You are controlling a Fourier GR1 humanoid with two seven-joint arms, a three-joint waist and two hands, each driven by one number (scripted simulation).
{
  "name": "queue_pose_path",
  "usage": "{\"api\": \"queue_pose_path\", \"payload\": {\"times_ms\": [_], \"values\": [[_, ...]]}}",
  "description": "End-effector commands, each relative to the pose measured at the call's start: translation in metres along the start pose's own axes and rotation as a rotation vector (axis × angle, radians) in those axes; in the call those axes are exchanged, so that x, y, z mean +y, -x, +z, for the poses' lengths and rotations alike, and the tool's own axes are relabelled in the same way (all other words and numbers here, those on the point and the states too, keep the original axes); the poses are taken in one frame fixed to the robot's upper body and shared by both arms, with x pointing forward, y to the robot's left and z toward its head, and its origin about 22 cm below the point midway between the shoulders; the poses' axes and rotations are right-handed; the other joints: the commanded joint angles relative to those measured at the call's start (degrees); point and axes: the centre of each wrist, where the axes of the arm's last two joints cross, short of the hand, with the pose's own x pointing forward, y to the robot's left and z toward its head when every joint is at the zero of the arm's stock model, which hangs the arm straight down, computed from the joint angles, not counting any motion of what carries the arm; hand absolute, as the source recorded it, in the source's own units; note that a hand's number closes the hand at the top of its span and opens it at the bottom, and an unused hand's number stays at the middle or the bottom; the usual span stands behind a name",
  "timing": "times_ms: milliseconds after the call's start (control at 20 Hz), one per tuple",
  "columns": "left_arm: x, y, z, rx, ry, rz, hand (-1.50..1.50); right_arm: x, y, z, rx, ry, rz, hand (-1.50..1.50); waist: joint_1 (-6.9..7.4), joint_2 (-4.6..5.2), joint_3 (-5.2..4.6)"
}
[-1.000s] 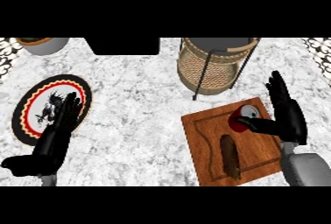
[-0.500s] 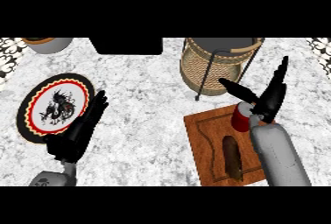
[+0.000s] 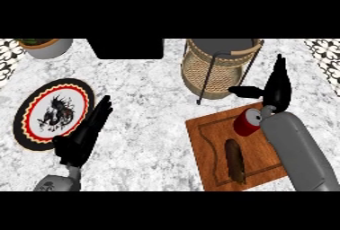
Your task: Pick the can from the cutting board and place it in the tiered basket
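Observation:
A red can [image 3: 249, 122] stands upright at the far end of the wooden cutting board [image 3: 206, 152], its pale lid facing up. My right hand [image 3: 275, 87] hovers just beyond the can, between it and the woven tiered basket [image 3: 216, 67], with straight fingers pointing away and the thumb stretched left; it holds nothing. The right forearm [image 3: 299, 148] crosses the board's right side and touches the can's right edge. My left hand [image 3: 83, 134] rests open at the lower left, fingers up, beside the patterned plate.
A dark brown elongated item [image 3: 234, 159] lies on the board near its front. A round plate [image 3: 53, 112] with red and black rim lies at the left. A grey pot [image 3: 46, 46] stands far left and a black block [image 3: 126, 48] at the back edge.
My right hand moved forward and up past the can toward the basket, its forearm now over the board. The left hand rose and shifted right, beside the plate.

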Motion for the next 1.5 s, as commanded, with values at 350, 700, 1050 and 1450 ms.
{"api": "queue_pose_path", "payload": {"times_ms": [350, 700, 1050, 1450], "values": [[0.004, 0.006, -0.002, -0.002, -0.007, 0.004, 0.00, 0.004, -0.107, 0.024, 0.268, -0.294, 0.589, -1.50, -0.04, -0.49, 0.40], [0.005, 0.008, 0.002, -0.004, 0.001, 0.017, 0.00, -0.012, -0.146, 0.040, 0.358, -0.292, 0.633, -1.50, -0.64, -0.24, 0.75], [-0.002, 0.006, -0.005, -0.008, -0.014, 0.017, 0.00, 0.006, -0.112, 0.029, 0.440, -0.216, 0.765, -1.50, -1.04, -0.03, 0.73], [-0.003, 0.007, 0.002, 0.005, -0.015, 0.014, 0.00, 0.008, -0.085, 0.029, 0.535, -0.265, 0.678, -1.50, -0.58, 0.15, 0.87]]}}
